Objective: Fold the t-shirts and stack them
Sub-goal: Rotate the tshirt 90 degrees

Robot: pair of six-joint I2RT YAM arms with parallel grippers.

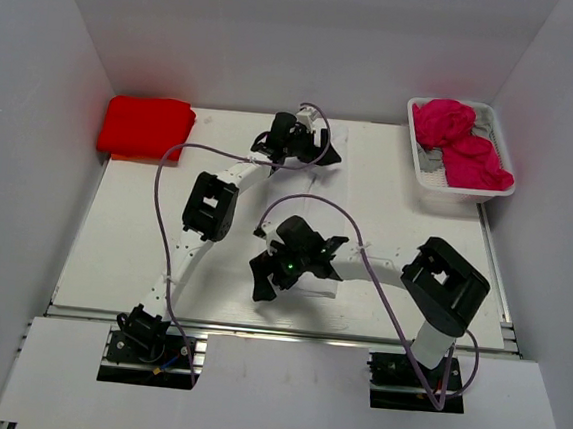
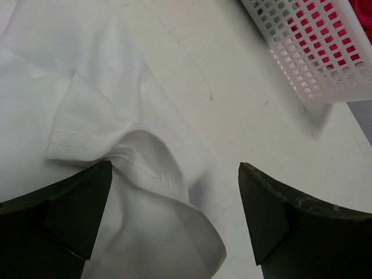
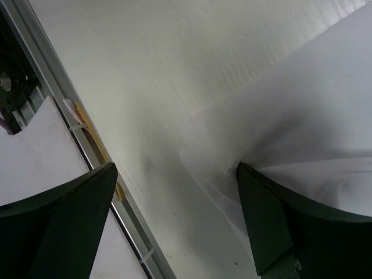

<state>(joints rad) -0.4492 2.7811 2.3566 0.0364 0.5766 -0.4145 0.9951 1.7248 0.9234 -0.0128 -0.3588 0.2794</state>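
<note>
From where I stand, the white t-shirt (image 2: 87,70) lies spread down the middle of the desk (image 1: 124,230), white on white and hard to make out from above. Both arms are over it, one at each end.

The left gripper (image 2: 174,174) is at the far end of the shirt with its jaws wide apart and nothing pinched between them. A folded sleeve with a stitched hem lies just ahead of its left finger. A rumpled, curled edge of cloth runs back between the two fingers, nearer the left one. The right finger is over bare desk.

The right gripper (image 3: 175,170) is at the near end of the shirt, close to the metal rail (image 3: 52,99) along the desk's front edge. Its jaws are also spread, with nothing held. The shirt's edge comes in from the right and reaches the right finger. I cannot tell whether it touches. The gap between the fingers is mostly bare desk.

A bright red t-shirt (image 1: 146,127) sits folded in the far left corner, well apart from both arms. Bunched magenta-pink cloth and a grey piece lie in the white basket (image 1: 464,190) at the far right.
</note>
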